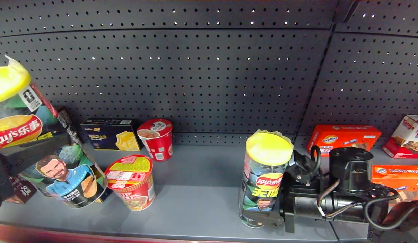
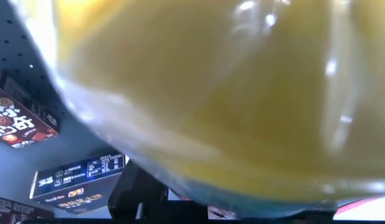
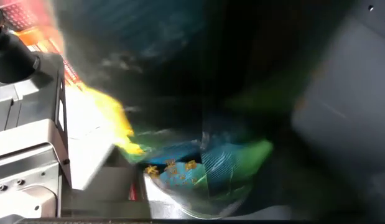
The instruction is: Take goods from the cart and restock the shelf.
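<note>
Far left of the front noodle cup (image 1: 130, 182), the left gripper (image 1: 35, 152) is clenched around the tilted chips can (image 1: 65, 175). The can's yellow lid leans up and away from the cup, and its base sits just beside the cup, low over the shelf board (image 1: 195, 195). I cannot tell whether the base touches the board. A small dark box (image 1: 21, 193) lies partly hidden behind that can.

Behind the cup, against the pegboard, stand a dark blue box (image 1: 111, 134) and a red cup (image 1: 157, 138).

Well to the right of the cup, across a bare stretch of board, the upright chips can (image 1: 267, 148) stands on the shelf. The right gripper (image 1: 263, 211) is opening around it low on its body.

Farther right again lie two orange boxes (image 1: 344, 136) and a red-and-white wafer box (image 1: 407, 135).

The restocking looks partway done. The upright can appears set down and just being let go, and the tilted one has yet to be stood up.

The front noodle cup crowds the tilted can's base and could be knocked. The bare stretch looks like the safer spot.
</note>
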{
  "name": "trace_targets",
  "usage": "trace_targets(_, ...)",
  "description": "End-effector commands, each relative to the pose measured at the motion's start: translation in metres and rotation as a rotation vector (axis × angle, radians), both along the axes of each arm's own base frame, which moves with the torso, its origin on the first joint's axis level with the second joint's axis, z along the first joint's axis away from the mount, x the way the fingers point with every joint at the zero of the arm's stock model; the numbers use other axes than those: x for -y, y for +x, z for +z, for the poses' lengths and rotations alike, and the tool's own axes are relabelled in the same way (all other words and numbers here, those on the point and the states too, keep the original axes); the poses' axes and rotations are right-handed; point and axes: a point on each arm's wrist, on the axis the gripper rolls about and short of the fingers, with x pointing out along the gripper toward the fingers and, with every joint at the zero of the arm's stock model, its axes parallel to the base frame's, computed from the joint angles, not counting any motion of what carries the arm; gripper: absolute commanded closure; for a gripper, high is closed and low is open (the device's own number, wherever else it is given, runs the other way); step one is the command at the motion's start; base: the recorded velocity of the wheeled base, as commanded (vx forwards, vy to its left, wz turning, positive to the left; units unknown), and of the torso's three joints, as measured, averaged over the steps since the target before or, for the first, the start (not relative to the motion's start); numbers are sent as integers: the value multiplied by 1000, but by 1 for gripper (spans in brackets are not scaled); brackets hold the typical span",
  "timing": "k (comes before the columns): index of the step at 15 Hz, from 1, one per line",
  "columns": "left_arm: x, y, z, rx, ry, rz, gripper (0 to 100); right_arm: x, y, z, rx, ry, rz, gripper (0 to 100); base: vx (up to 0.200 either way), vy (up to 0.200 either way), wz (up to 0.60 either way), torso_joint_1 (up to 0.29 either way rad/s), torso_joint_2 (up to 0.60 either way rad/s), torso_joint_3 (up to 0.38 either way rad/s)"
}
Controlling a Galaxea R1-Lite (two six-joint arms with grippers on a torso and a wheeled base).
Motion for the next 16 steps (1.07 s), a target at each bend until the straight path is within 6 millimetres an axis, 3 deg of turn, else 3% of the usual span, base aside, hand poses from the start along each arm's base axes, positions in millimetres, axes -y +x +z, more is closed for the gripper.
trace_targets(1,0,0,-3,-9,2,-1,100,1,0,-2,-7,-5,-3,0,0,0,0,0,0,0)
trace_targets(6,1,1,21,66,-13,-14,100,19,-14,5,3,1,-36,0,0,0,0,0,0,0)
trace_targets(8,7,7,21,53,-11,-45,100,30,-23,9,14,6,-59,0,0,0,0,0,0,0)
trace_targets(13,28,24,31,43,-7,-150,100,53,-58,35,53,69,-122,0,0,0,0,0,0,0)
trace_targets(16,50,47,34,10,1,-220,100,68,-83,55,29,38,-184,0,0,0,0,0,0,0)
